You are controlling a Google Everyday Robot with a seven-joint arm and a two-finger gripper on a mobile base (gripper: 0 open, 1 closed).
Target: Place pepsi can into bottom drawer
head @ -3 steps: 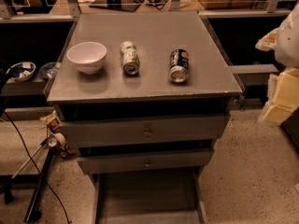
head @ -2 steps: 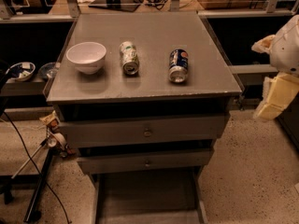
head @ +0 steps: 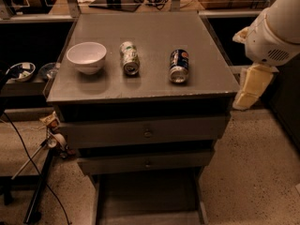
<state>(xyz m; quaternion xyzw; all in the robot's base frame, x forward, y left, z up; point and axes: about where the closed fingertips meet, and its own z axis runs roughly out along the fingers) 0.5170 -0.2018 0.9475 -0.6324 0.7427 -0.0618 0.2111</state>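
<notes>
Grey cabinet top (head: 140, 32), seen from above and in front.

Pepsi can (head: 178, 66): lies on its side on the top, right of centre and toward the front edge. The long axis runs roughly front to back. The body is dark blue, with a red-and-white round logo near the far end. The near silver end faces the camera and catches the light. Nothing touches it.

Green-and-white can (head: 129, 58): also on its side, left of the pepsi can with a clear gap between them, and lined up the same way. White bowl (head: 86, 57): upright, left of that can, near the top's left edge.

Cabinet front: two upper drawers are closed, each with a small round knob, the top drawer (head: 147, 133) and the middle drawer (head: 148, 163). Bottom drawer (head: 147, 196): pulled out toward the camera, a shallow grey tray with raised side walls, its floor bare and in shadow.

Gripper (head: 251, 88): cream-coloured, hanging below the white arm housing (head: 274, 32) off the cabinet's right side, about level with the top's front edge. It is well apart from the pepsi can and holds nothing visible. It is open.

Surroundings: speckled floor (head: 253, 172); a black cable (head: 28, 158) trails at left.
</notes>
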